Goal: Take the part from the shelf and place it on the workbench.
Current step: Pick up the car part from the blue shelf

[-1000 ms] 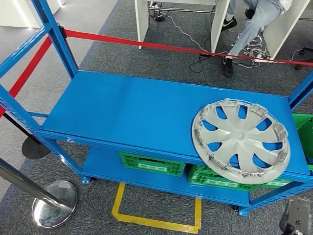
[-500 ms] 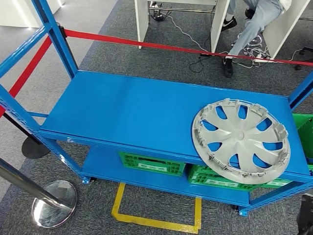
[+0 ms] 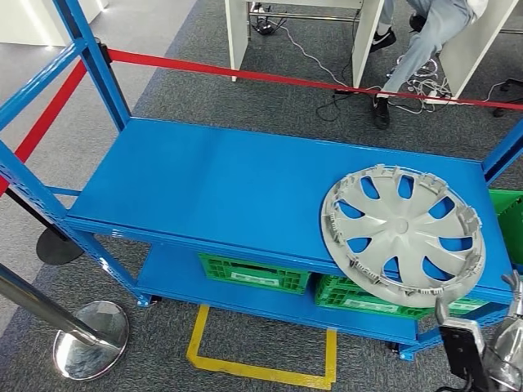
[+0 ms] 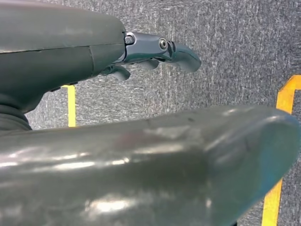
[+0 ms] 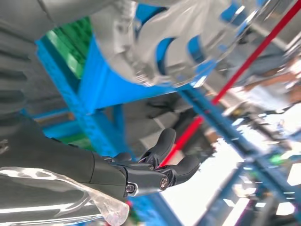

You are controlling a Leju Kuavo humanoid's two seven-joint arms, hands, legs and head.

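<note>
Floor [image 3: 203, 73]: grey carpet ran beneath everything, with a yellow taped rectangle [image 3: 262, 367] marked just in front of the rack.
Shelf [image 3: 234, 184]: a blue metal rack stood across the head view, its top deck broad and flat, its uprights rising at both ends.
Barrier: a red belt [image 3: 296, 80] stretched behind the rack, and a chrome post base [image 3: 89, 339] sat on the carpet at the near left.
Person [image 3: 426, 41]: seated at a white desk beyond the red belt, legs and dark shoes in sight.
Part [image 3: 402, 234]: a silver wheel cover lay flat on the top deck at its right end, its near edge reaching out over the front lip of the shelf.
Crates [image 3: 252, 273]: green plastic bins sat on the lower deck, one near the middle and another under the wheel cover.
Right hand [image 3: 478, 347]: it stood low at the right corner, in front of and below the shelf's front rail, apart from the part; in the right wrist view its dark fingers [image 5: 167, 141] were lightly curled, spread and holding nothing.
Left hand [image 4: 152, 49]: it hung over the carpet, fingers [image 4: 184, 54] extended and grasping nothing.
</note>
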